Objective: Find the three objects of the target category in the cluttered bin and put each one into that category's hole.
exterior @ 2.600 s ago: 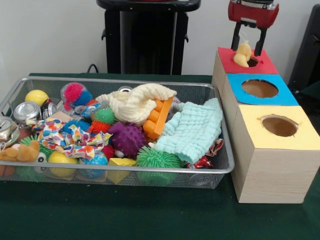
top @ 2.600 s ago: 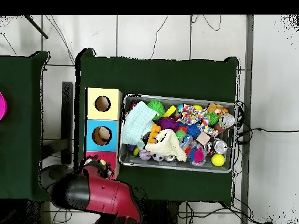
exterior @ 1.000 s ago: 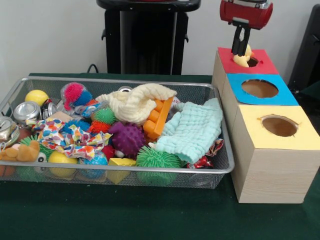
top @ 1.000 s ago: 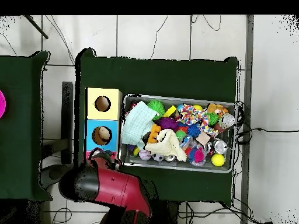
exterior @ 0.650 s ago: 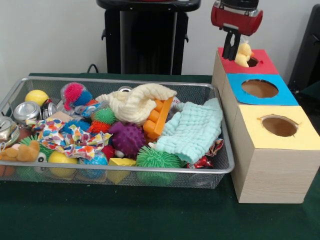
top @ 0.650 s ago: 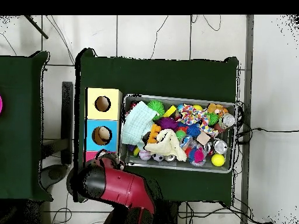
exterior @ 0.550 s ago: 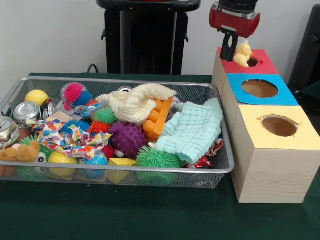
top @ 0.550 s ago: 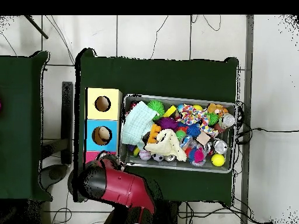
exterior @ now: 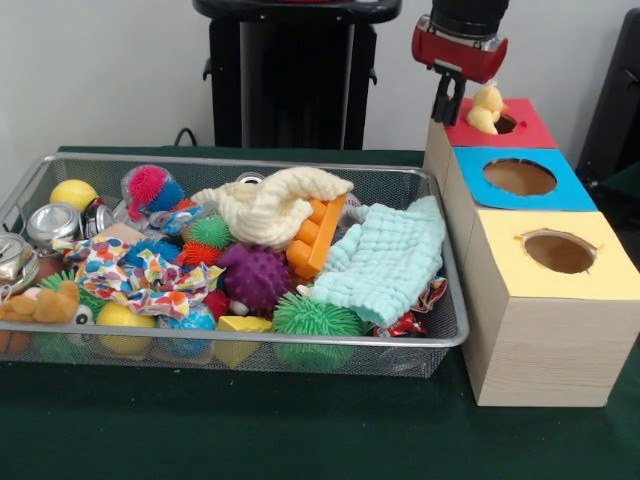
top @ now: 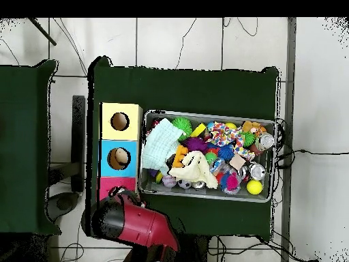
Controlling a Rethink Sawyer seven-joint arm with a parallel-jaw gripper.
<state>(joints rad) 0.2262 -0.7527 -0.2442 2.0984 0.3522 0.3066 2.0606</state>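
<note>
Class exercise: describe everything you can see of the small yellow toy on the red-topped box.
The yellow toy looks like a soft, rounded plush of two lumps, a smaller one above a larger. It rests on the red-topped box, at the rim of its hole, not dropped through. The pincer hangs just beside it, apart from it. The overhead view does not show it.

In the front view we see a glossy red housing (exterior: pixel 459 45) with rounded corners, topped by a black cylindrical section (exterior: pixel 469 14) that runs out of the top edge. Below the red housing hangs the pincer (exterior: pixel 443 100), made of slim black parts with a small pale patch on the mount above. From overhead, we see the arm (top: pixel 140 225) as a bulky red shell with a smooth sheen, capped at one end by a rounded black joint (top: pixel 109 222), with black parts at the tip.
</note>
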